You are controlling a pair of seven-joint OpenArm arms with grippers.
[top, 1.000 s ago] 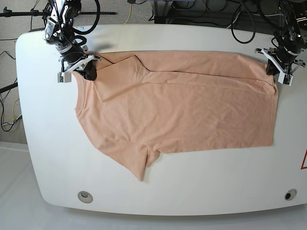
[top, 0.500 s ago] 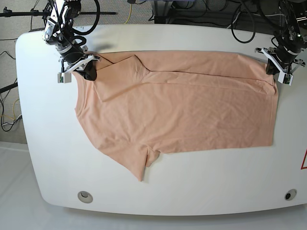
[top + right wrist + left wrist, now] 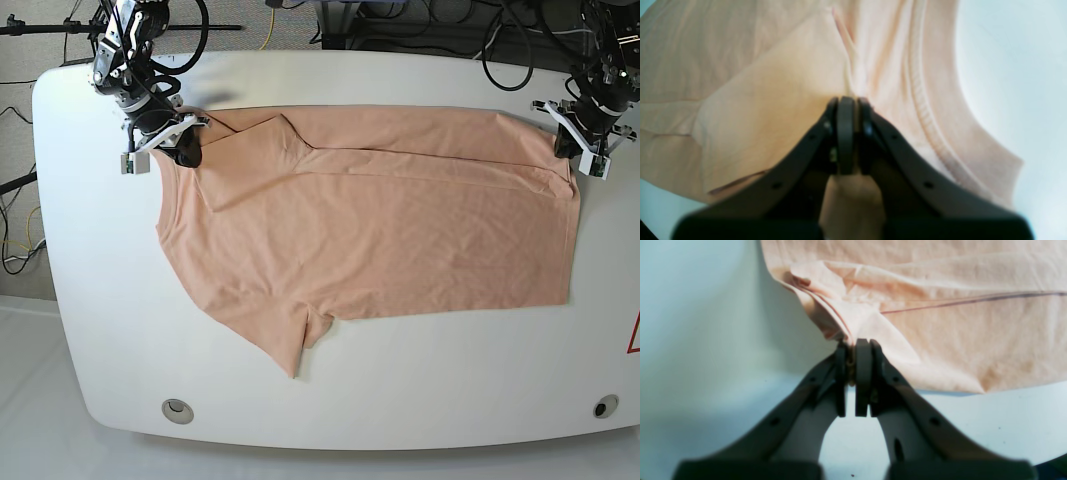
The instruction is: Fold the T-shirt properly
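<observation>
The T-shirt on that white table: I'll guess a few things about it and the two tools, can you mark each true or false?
1. The left tool is shut on the T-shirt. True.
2. The right tool hangs open above the cloth. False: it is shut on fabric beside the ribbed collar.
3. The shirt is bundled in a heap. False: it lies spread flat, one strip folded over along the far edge.
4. One sleeve points toward the table's near edge. True.

White table point(image 3: 400, 400) bare along near edge, T-shirt point(image 3: 380, 230) covering far half
</observation>
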